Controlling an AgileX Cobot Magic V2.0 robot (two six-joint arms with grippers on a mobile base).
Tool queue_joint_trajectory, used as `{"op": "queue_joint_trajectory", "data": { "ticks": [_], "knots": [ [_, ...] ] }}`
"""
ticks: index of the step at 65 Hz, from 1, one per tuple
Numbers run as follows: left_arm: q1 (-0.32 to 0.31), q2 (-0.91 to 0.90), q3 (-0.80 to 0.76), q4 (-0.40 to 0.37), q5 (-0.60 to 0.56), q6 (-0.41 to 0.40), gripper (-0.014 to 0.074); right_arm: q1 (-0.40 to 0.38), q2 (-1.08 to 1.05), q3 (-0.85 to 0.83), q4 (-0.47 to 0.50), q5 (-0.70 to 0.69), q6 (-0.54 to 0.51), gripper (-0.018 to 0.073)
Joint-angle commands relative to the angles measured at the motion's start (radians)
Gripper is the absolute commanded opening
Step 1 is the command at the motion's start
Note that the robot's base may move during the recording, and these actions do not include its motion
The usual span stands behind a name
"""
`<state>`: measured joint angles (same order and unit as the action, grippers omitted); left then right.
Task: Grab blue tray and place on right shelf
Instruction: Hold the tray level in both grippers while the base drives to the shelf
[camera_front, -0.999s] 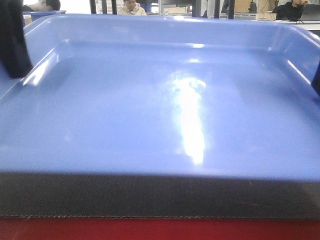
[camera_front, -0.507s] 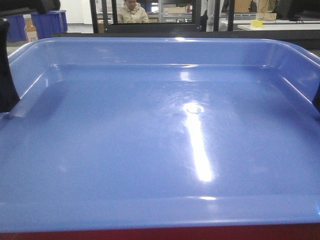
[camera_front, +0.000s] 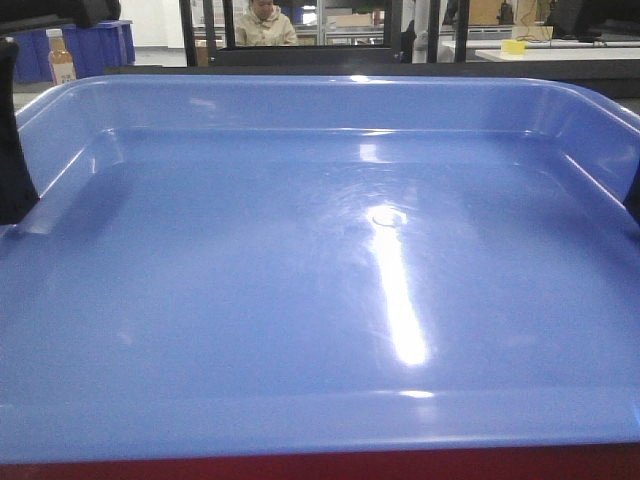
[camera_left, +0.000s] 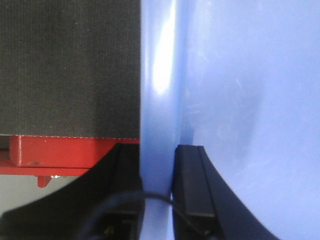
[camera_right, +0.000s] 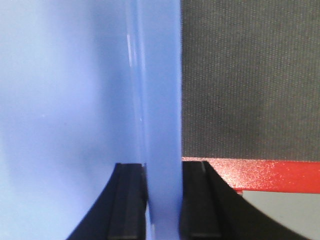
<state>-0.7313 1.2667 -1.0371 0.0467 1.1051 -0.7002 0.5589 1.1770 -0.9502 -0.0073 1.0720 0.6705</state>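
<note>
The left gripper (camera_left: 159, 165) is pinching the left side wall of the wide, shallow tray of glossy periwinkle-blue plastic (camera_front: 320, 260), with one black finger outside the flared rim and one inside. The right gripper (camera_right: 162, 172) clamps the opposite wall in the same way. In both wrist views the rim runs straight out between the fingers, so each gripper sits square to its wall. In the front view each arm shows only as a dark shape at the frame's edge, the left one standing upright over the rim, which suggests both reach down onto the tray from above.

Beyond the fingers lies the dark, carpet-like tabletop with a red front edge (camera_left: 65, 65). The tray is over this tabletop, and its near rim hides the carpet and leaves only a red strip below. By my reading it is held slightly raised, though contact underneath cannot be seen.

The grab looks done. The carry and the placing remain, and no metal rack shelf can be made out in these views.
</note>
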Motion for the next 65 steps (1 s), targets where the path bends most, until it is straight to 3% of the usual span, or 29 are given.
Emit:
{"op": "queue_joint_trajectory", "data": {
  "ticks": [1, 65],
  "knots": [
    [-0.012, -0.029, -0.023, -0.014, -0.019, -0.008, 0.0004, 0.001, -0.025, -0.031, 0.007, -0.056, 0.010, 0.0244],
    [-0.012, -0.029, -0.023, -0.014, -0.019, -0.008, 0.0004, 0.001, -0.025, -0.031, 0.007, -0.056, 0.010, 0.0244]
  ]
}}
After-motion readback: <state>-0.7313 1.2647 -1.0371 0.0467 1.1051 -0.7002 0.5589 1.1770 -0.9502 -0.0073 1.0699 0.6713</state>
